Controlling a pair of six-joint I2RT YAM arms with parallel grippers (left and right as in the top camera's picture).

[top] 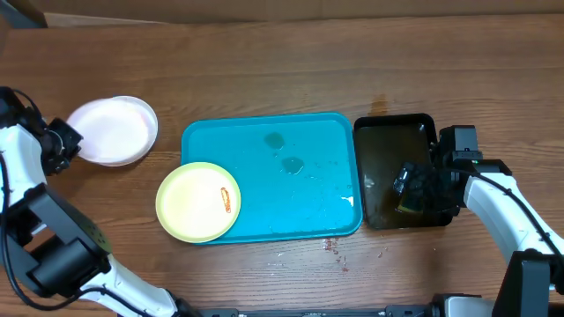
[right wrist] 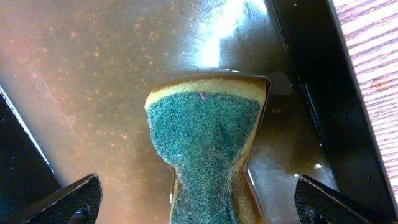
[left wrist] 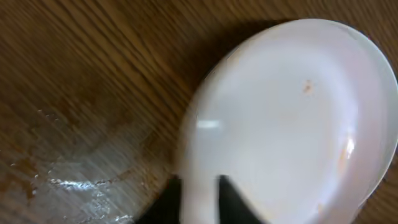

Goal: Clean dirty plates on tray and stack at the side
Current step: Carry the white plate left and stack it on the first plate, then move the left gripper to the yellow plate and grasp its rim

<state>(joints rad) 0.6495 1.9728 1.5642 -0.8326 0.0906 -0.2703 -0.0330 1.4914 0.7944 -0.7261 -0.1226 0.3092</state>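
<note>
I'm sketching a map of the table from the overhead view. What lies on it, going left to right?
white plate → yellow-green plate → turquoise tray → black tray

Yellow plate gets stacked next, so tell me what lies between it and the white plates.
Nothing visible does. Only bare table separates the yellow plate, straddling the tray's left rim, from the white plates. The left gripper sits at their far left edge, outside that path.
</note>
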